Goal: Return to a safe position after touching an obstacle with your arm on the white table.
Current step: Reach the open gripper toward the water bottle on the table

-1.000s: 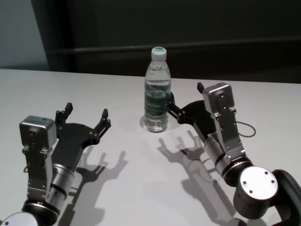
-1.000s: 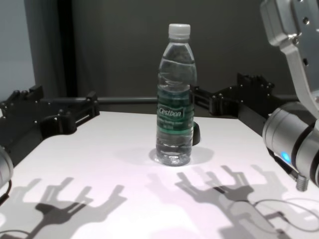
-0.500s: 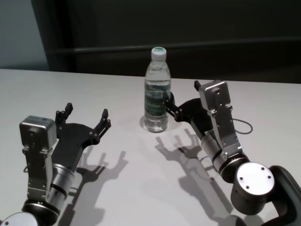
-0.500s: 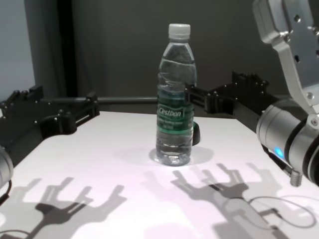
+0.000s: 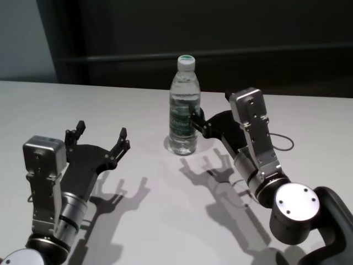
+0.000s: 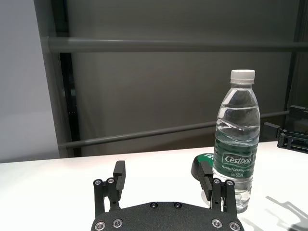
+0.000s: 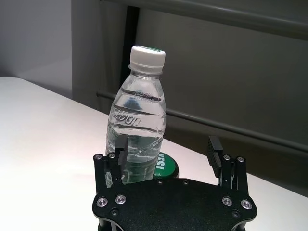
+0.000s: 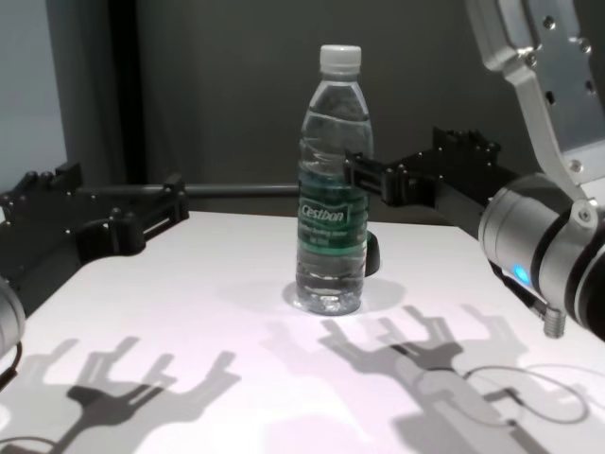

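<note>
Head view | bottle [image 5: 183, 105] upright mid white table [image 5: 138, 105] | my right gripper [image 5: 208, 112] nearer, fingers apart, inner tip at its label | I'd back off rightward | left gripper [image 5: 101, 139] apart, parked.

One bottle [image 5: 183, 107], two grippers [image 5: 101, 138] [image 5: 209, 113]
</note>
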